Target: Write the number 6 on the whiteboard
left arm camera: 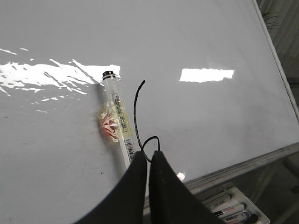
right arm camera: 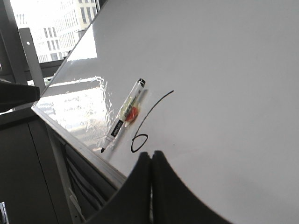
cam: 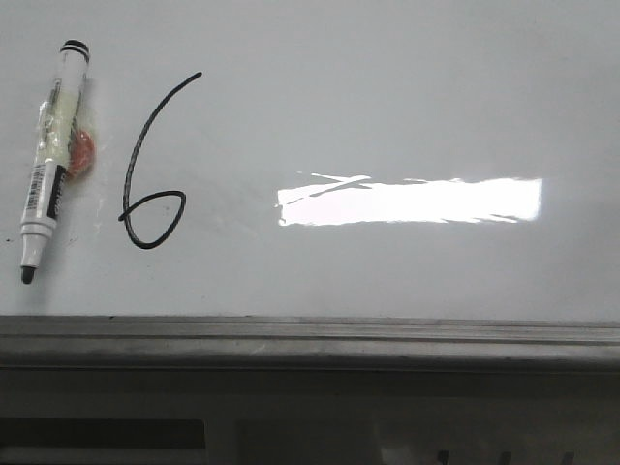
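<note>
A black hand-drawn number 6 [cam: 150, 165] stands on the glossy whiteboard [cam: 407, 107], left of centre. Left of the digit a white marker [cam: 50, 160] lies flat on the board, uncapped, its black tip towards the grey rail. An orange blob sits by its barrel under clear tape. Neither gripper shows in the front view. My left gripper [left arm camera: 149, 154] is shut with nothing in it, raised above the board, its tips over the 6 [left arm camera: 138, 116] and beside the marker [left arm camera: 119, 119]. My right gripper [right arm camera: 151, 155] is shut too and empty, a little off the 6 [right arm camera: 147, 126] and the marker [right arm camera: 122, 119].
A grey metal rail [cam: 310, 339] runs along the board's near edge. A bright rectangular glare [cam: 407, 201] lies right of the digit. Below the board's edge a tray [left arm camera: 236, 210] holds several spare markers. Windows and a dark frame [right arm camera: 18, 70] stand beyond the board's left side.
</note>
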Tool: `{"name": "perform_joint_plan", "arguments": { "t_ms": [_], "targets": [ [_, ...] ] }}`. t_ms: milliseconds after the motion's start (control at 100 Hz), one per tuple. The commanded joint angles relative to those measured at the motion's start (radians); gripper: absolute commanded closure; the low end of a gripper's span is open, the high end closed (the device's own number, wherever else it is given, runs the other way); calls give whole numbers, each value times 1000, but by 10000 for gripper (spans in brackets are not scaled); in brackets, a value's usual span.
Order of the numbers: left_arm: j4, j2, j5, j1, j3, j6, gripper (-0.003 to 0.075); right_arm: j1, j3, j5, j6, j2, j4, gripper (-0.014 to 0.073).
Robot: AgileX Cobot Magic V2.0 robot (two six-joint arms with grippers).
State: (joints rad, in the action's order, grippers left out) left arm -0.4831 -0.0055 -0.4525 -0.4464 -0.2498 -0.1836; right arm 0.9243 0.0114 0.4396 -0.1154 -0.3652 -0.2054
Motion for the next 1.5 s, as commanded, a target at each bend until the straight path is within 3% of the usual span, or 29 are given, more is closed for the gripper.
{"name": "perform_joint_plan", "arguments": {
  "t_ms": [0, 410, 580, 660, 810, 920, 1030, 1200, 1490],
  "targets": [
    [-33, 7, 68, 3, -25, 0, 741, 1, 12, 84, -13, -2, 12, 657],
    [-33, 7, 68, 3, -25, 0, 741, 1, 14, 77, -13, -2, 12, 657],
    [196, 7, 80, 7, -25, 38, 741, 1, 14, 77, -13, -2, 12, 657],
    [353, 7, 82, 50, -13, 74, 741, 1, 14, 77, -13, -2, 12, 657],
    [420, 7, 168, 205, 82, 309, 741, 1, 14, 77, -13, -2, 12, 657],
    [436, 7, 280, 333, 187, 317, 741, 1, 14, 77, -13, -2, 12, 657],
    [436, -33, 306, 418, 260, 317, 741, 1, 14, 77, -13, -2, 12, 657],
    [441, -31, 158, 456, 274, 324, 741, 1, 14, 76, -13, -2, 10, 657],
    [445, -31, 160, 456, 274, 324, 741, 1, 14, 76, -13, -2, 10, 657]
  ]
}}
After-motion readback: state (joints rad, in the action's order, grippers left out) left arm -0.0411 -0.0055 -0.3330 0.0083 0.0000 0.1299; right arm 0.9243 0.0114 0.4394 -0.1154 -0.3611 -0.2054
